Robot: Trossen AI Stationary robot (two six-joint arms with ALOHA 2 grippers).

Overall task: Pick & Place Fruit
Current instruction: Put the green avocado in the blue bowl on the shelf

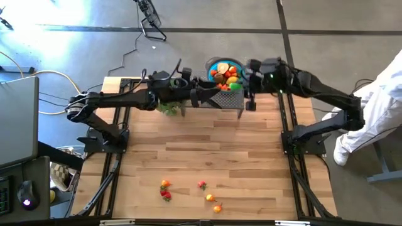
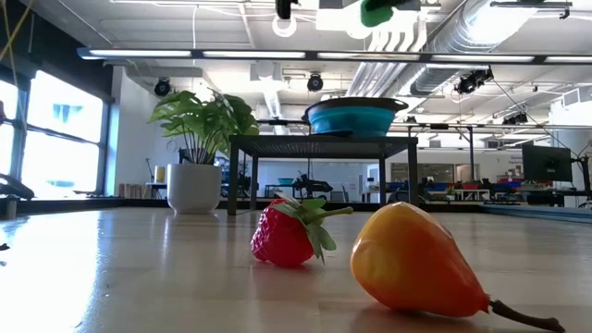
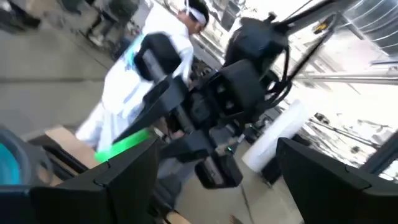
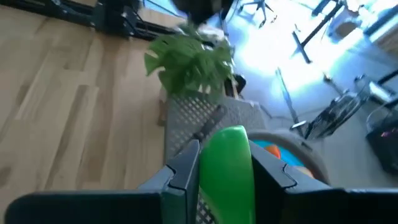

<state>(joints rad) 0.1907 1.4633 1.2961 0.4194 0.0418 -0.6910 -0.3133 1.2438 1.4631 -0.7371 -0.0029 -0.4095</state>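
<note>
No writing shows; right gripper (image 4: 225, 163) clamps a green lime (image 4: 227, 168).

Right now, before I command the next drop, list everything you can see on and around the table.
Blue bowl: one, on the rack at the table's far edge, holding mixed fruit.
Dark mesh rack: one, far edge, middle.
Loose toy fruits: about five, red, orange and yellow, near edge; among them a red strawberry and a yellow-orange pear.
Green toy fruit: one, in the right gripper.
Leafy green plant in white pot: one, beside the rack.
Wooden table: one, light planks.
Person in white: one, by the table's right side.
Left gripper: open, empty, over the rack.
Right gripper: shut on the green fruit, above the rack beside the bowl.
</note>
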